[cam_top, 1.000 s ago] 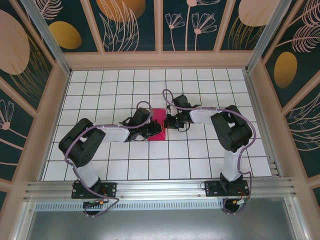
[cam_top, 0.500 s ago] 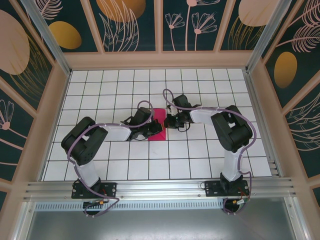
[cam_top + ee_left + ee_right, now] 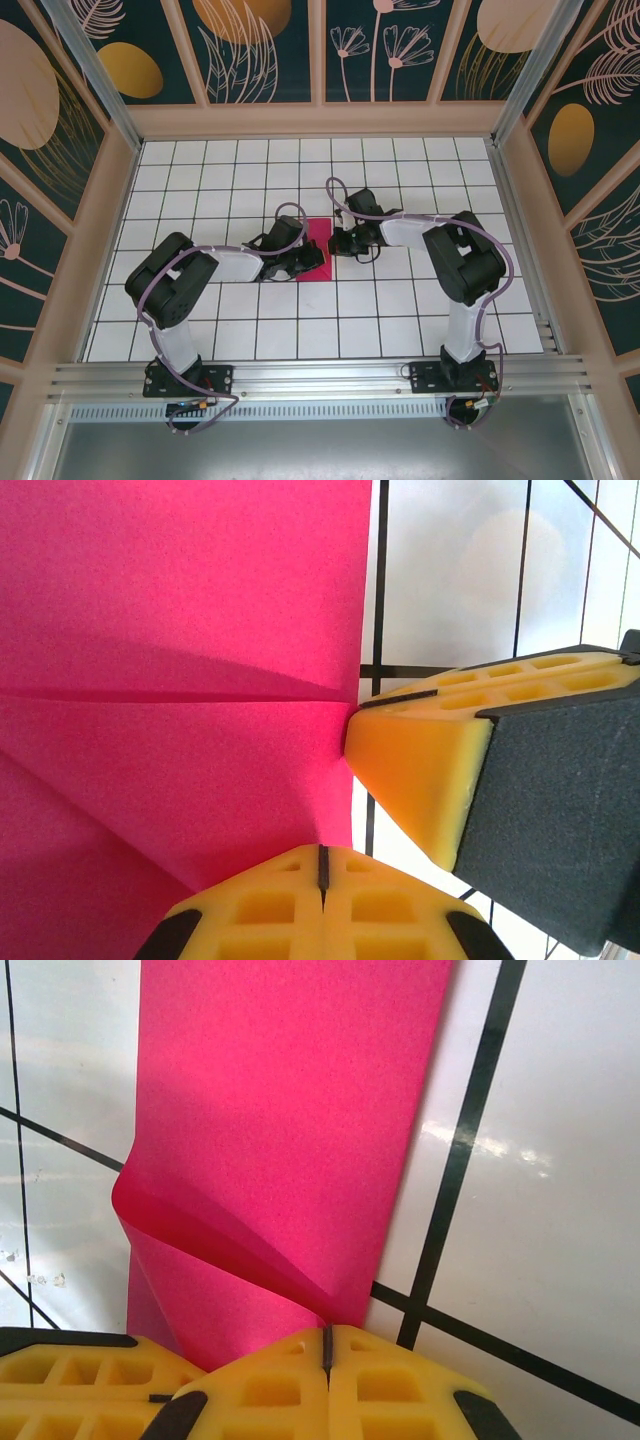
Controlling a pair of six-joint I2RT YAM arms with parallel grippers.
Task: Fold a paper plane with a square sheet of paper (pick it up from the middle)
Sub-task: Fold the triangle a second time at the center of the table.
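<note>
Paper: magenta square sheet of paper [image 3: 316,243], partly folded, lies mid table [image 3: 230,330] | left gripper [image 3: 322,868]: pads pinched together on its edge | right gripper [image 3: 327,1345]: clamped on a lifted flap | Handling: probably light, limp, easily creased; pinch edges.

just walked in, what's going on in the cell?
Both arms are working on a magenta square sheet of paper in the middle of the table. It is partly folded, with a crease across it, and is not a plane yet. The right gripper is shut at one edge and seems to pinch a lifted flap. The left gripper is shut too, with its tips at the sheet's edge close beside the right one. Whether it grips paper is unclear.
</note>
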